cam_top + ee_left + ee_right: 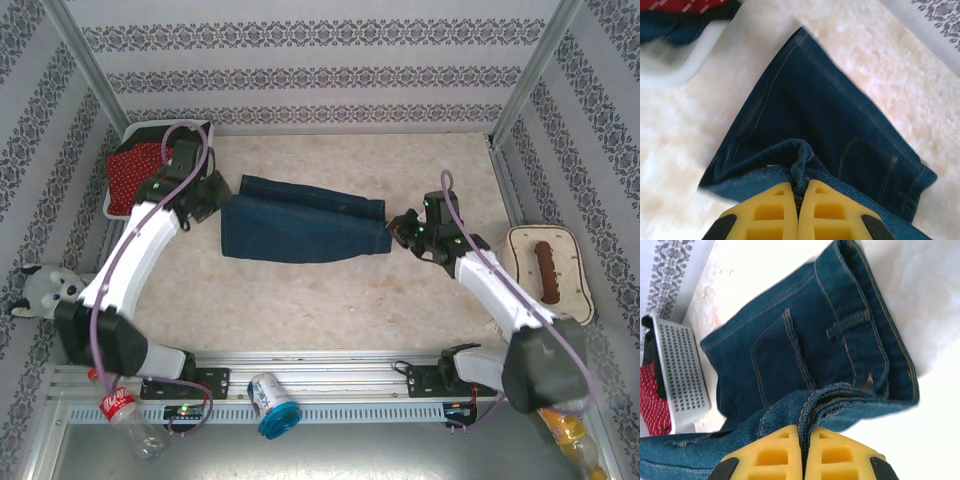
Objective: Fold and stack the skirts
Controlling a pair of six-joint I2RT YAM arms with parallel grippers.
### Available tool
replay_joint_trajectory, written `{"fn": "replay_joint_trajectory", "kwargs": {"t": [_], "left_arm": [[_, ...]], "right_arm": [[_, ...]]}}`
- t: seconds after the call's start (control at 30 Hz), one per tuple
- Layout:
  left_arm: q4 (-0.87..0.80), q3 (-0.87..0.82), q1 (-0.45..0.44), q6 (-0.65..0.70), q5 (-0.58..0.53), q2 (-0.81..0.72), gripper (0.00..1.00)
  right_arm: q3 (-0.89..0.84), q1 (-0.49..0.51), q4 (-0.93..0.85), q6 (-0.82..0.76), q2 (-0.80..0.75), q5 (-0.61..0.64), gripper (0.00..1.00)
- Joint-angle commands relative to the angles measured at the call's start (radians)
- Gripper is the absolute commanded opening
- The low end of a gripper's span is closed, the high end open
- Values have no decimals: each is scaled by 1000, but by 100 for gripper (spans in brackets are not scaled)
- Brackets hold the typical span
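A dark blue denim skirt [300, 220] lies stretched across the middle of the table, partly folded. My left gripper [218, 196] is shut on its left edge; the left wrist view has the hem [802, 160] bunched between the yellow fingers [775, 212]. At the skirt's right end my right gripper [398, 228] is shut on the waistband [825, 405], with a back pocket [782, 357] beyond it. The red polka-dot skirt [135, 172] sits in the white mesh basket [112, 205] at the back left, with more blue denim [665, 27] under it.
A toy husky [38, 290] lies at the left wall. A cream bag with a brown handle [545, 265] stands at the right. A plastic bottle [125, 410] and a can [272, 402] lie on the front rail, and a yellow bottle [570, 435] at the front right.
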Motion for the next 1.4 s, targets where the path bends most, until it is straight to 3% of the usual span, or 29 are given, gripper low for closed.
{"fn": "replay_joint_trajectory", "kwargs": {"t": [0.0,0.33,0.53,0.67,0.7,0.73,0.8,0.87,0.9,0.93,0.97,1.07,1.2,1.27,1.37], "left_arm": [[121,141,25,130,-4,161,0],[74,484,27,256,6,504,0],[49,527,27,246,8,582,0],[9,546,36,221,-19,626,4],[-2,550,42,208,-22,635,9],[-13,555,46,193,-19,641,19],[-30,558,56,168,6,638,66],[-27,541,55,158,28,610,95],[-13,517,54,148,51,584,100],[10,482,52,138,77,557,100],[40,438,47,125,115,522,100],[136,306,16,83,209,435,100],[342,164,-35,-21,423,427,100],[357,153,-58,-41,433,470,100],[324,84,-61,-92,322,506,100]], "right_arm": [[99,-19,83,-47,115,31,0],[276,-53,74,-87,383,18,0],[317,-60,64,-104,450,13,1],[347,-79,96,-114,495,-29,13],[351,-83,110,-120,500,-43,22],[351,-90,123,-125,499,-54,30],[340,-96,144,-138,474,-54,52],[331,-97,144,-172,439,-53,72],[329,-93,134,-189,421,-61,80],[326,-89,125,-202,404,-70,92],[321,-78,115,-212,386,-77,98],[312,-18,106,-231,361,-93,98],[356,70,125,-201,452,-107,98],[385,95,126,-169,523,-98,98],[409,104,63,-132,595,-60,98]]}}
